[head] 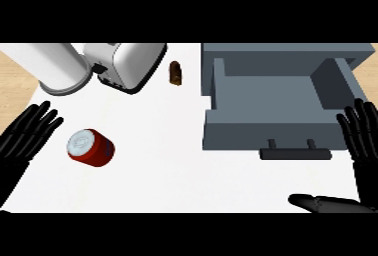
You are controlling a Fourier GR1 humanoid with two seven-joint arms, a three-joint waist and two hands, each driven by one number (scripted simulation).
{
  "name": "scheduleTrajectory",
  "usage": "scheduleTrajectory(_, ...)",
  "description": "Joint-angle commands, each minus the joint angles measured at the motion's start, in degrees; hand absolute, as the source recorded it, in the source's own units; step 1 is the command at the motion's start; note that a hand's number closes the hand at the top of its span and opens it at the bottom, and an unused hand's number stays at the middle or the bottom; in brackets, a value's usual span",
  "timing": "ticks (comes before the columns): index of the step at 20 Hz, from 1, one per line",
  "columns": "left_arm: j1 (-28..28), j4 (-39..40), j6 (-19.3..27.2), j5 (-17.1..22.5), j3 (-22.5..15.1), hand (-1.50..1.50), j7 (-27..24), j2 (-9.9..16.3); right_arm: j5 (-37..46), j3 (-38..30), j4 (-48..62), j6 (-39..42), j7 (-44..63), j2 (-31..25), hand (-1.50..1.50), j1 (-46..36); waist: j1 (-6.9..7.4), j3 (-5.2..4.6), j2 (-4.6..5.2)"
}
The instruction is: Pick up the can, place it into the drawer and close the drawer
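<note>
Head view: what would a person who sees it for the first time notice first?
Probably the red can, lying alone on the white counter at the left, close to the open left hand. Next, the grey drawer at the right, pulled open, with the open right hand beside it.

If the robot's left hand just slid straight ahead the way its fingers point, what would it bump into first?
Probably the white cylinder near the counter's far left. The left hand points up and slightly right, so the red can lies off to its right, likely missed. Heights are hard to judge from above.
</note>
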Motion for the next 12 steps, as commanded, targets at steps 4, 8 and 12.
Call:
scheduleTrajectory(4, 3.1, -3.0, -2.6, 6.2, 5.1, -1.5, 5.0, -0.5, 0.2, -1.8, 3.1, 1.8, -3.5, 0.7, -1.5, 0.9, 0.23, 0.02, -0.03)
scheduleTrajectory(8, 1.0, 0.9, -4.2, 6.5, 8.3, -1.5, 5.0, -0.1, -1.7, -3.5, -0.2, 4.2, -5.1, 0.8, -1.5, 6.8, -0.08, 0.01, -0.04)
scheduleTrajectory(12, -2.5, 1.7, 0.0, 0.0, 4.2, -1.5, 7.0, -3.6, -0.4, -2.4, -2.8, 4.0, -3.5, 2.0, -1.5, 7.3, -0.16, 0.01, -0.02)
